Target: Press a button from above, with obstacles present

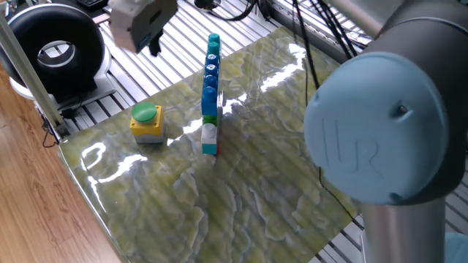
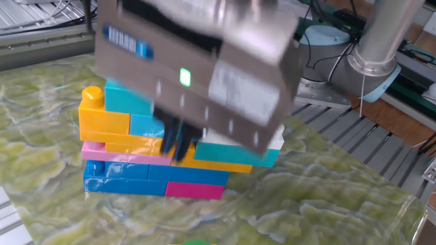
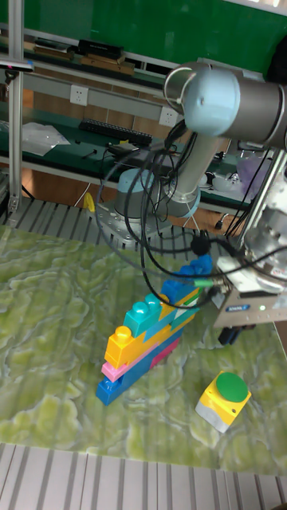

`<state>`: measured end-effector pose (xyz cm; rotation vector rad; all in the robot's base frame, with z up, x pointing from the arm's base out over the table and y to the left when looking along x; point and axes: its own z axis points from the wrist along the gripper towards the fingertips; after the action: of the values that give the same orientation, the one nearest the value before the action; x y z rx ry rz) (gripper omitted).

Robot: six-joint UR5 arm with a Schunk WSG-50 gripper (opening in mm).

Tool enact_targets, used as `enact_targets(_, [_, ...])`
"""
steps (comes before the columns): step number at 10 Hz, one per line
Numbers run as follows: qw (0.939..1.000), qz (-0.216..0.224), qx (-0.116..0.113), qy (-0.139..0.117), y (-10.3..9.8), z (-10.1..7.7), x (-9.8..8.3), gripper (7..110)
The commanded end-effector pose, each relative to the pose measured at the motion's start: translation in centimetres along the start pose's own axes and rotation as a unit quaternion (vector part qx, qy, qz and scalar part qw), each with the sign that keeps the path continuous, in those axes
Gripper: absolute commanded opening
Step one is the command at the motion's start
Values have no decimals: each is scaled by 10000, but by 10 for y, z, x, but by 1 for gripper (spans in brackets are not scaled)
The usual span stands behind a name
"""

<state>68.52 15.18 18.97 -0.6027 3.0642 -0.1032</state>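
The gripper (image 1: 153, 48) hangs at the upper left of one fixed view, above and apart from the button (image 1: 146, 122) on the desk (image 1: 256, 175); the obstacles (image 1: 210, 95) stand right of the button; the fingers are nearly closed.

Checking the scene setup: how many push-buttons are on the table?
1. The button sits on the mat, apart from the brick wall, with the gripper above. None seems hidden.

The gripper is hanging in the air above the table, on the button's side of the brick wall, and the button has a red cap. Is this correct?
Not quite. The button has a green cap on a yellow body, not a red one; the one fixed view shows this clearly. The rest holds: the gripper hangs above the table, on the button's side of the brick wall.
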Motion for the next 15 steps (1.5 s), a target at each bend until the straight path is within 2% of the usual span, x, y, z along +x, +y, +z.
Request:
enact_targets(1, [9998,-193,15,21,6,27,-9,7])
enact_targets(3, [9995,-313,-49,-23,11,35,-15,7])
enact_targets(4, [9982,-588,-80,-46,17,37,-18,7])
enact_targets(6, [9973,-726,-48,-90,26,42,-22,7])
enact_targets(8, [9938,-1077,-195,-214,41,49,-28,7])
enact_targets(10, [9935,-1118,-81,-214,49,55,-26,7])
enact_targets(12, [9918,-1262,76,-189,44,59,-24,7])
enact_targets(13, [9910,-1322,57,-199,43,59,-24,7])
enact_targets(15, [9903,-1339,-150,-345,53,62,-30,7])
